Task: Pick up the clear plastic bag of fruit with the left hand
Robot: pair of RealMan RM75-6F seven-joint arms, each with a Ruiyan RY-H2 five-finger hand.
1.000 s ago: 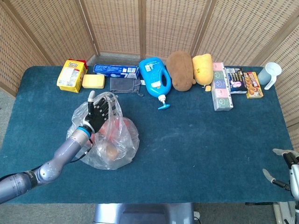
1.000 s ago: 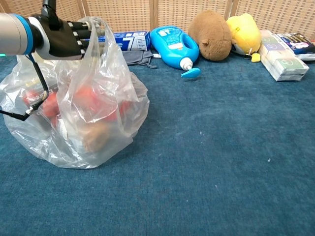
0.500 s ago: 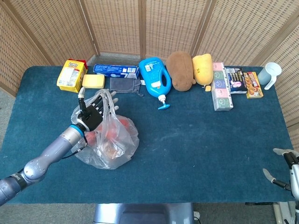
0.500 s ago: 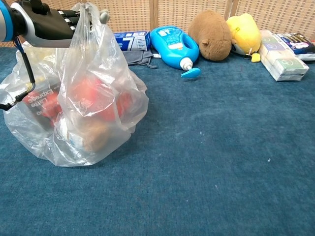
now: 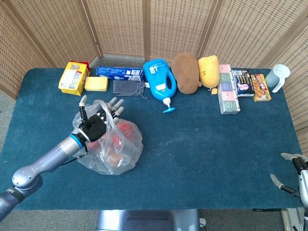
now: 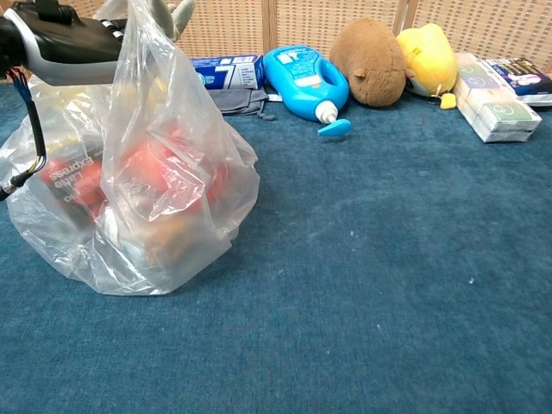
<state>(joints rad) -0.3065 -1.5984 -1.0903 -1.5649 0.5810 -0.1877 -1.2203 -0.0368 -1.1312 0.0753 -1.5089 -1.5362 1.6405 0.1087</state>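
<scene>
The left robot hand holds the bag by its top, fingers spread; its grip is cut off in the chest view. Fruit blurs behind plastic. Only part of the right robot hand shows, so whether it is wide or narrow cannot be told.

Left hand: black palm, pale grey fingertips; blue ring at wrist; grey metallic arm; thin black cable alongside.

The head view looks steeply down from above the table's near edge, taking in its whole top, while the chest view sits low and close, facing level across it, and the 2 share the bag resting on the table below the left hand's fingers.
</scene>
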